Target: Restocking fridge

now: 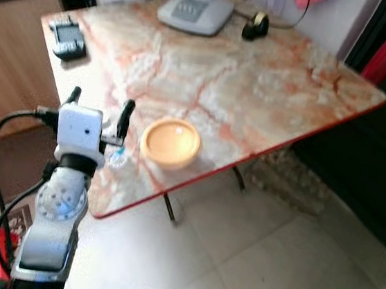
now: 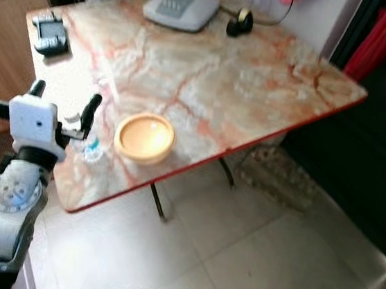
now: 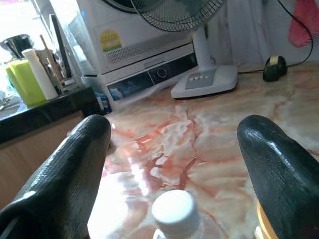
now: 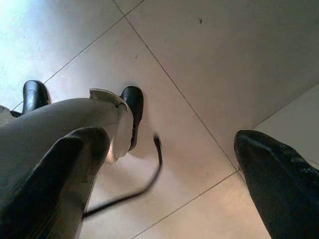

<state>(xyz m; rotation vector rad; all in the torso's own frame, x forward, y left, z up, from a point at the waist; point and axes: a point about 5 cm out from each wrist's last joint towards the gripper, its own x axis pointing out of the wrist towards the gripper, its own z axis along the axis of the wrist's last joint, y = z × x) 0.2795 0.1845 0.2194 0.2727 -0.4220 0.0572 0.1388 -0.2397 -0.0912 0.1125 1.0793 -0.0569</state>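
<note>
On marble-patterned table [image 1: 269,90]: empty tan bowl [image 1: 171,142] beside capped clear bottle [image 3: 174,214], flanked by spread left pincer [image 1: 99,109]; right pincer [image 4: 169,184] spread over tiled floor [image 1: 235,261].

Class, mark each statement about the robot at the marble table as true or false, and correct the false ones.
1. The left gripper is open over a bottle. True: its fingers stand apart on either side of the bottle's white cap.
2. The bowl sits at the table's far edge by the fan. False: it sits near the table's near edge, beside the bottle.
3. The right gripper holds the bowl. False: it hangs open over the tiled floor.
4. The fan's base stands at the far side of the table. True.
5. A dark phone-like device lies on the floor. False: it lies on the table's far left corner.
</note>
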